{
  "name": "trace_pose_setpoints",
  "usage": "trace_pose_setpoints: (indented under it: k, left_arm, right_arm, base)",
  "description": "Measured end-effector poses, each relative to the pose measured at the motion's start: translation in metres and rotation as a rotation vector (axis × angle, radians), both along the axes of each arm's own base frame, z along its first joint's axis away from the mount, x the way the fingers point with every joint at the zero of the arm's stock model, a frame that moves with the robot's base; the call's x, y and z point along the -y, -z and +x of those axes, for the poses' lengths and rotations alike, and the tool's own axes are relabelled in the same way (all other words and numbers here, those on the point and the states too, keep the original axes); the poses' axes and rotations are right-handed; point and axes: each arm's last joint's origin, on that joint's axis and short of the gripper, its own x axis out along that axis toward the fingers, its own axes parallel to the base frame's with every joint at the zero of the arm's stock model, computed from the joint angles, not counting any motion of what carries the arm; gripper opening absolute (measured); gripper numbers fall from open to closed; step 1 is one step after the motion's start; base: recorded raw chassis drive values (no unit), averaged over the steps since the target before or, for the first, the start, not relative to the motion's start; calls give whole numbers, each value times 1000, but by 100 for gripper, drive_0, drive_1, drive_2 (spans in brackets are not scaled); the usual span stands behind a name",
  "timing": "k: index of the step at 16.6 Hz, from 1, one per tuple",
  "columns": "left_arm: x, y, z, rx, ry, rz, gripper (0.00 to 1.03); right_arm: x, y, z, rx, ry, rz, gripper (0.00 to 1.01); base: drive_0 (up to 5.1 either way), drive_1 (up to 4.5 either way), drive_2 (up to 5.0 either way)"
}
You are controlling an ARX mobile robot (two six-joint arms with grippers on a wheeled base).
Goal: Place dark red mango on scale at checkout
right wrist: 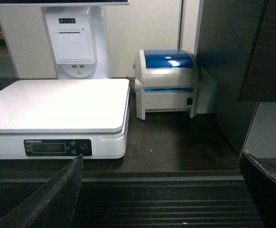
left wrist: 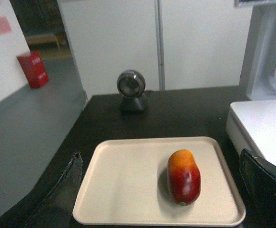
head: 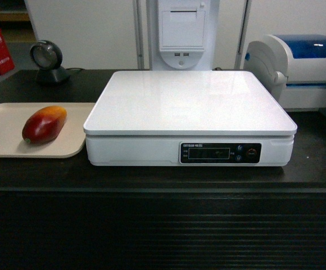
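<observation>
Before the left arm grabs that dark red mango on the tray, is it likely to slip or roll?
The dark red mango looks glossy, so it may slip in the fingers. It is oval and lies on its side on the flat beige tray, so a nudge could probably roll it.

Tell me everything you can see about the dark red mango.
The dark red mango is an oval, glossy fruit, deep red over most of its skin and shading to orange-yellow at one end. It lies on its side on the beige tray, left of the scale. Only the tray touches it; no gripper holds it.
</observation>
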Motion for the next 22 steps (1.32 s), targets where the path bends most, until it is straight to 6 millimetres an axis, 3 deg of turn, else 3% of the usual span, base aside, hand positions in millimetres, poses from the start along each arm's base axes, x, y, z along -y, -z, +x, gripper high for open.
trace_pose_setpoints:
  k: [2,4,6,8,12,17,22]
  left_arm:
    - [-6,22,62,-155,53,-26,98]
    - [5,45,120,-279,139,-34,98]
    - [19,57,159,-354,215,-28,98]
    - [18,67,184,-404,212,-31,98]
    - [-6,73,195,-495,211,-79,98]
    - [7,80,201,-520,268,-84,98]
    - [6,95,215,-573,272,-73,98]
  right_arm:
    - [0,0,0,0,0,0,98]
    - [0,0,0,0,0,0,98]
    - [0,0,0,0,0,0,98]
    - [0,0,0,0,0,0,98]
    - [0,0,0,0,0,0,98]
    - [0,0,0,0,0,0,98]
    - [0,0,0,0,0,0,98]
  base:
    - [0,0,0]
    - [0,0,0]
    - [0,0,0]
    - [0,0,0]
    - [0,0,0]
    - [0,0,0]
    - [0,0,0]
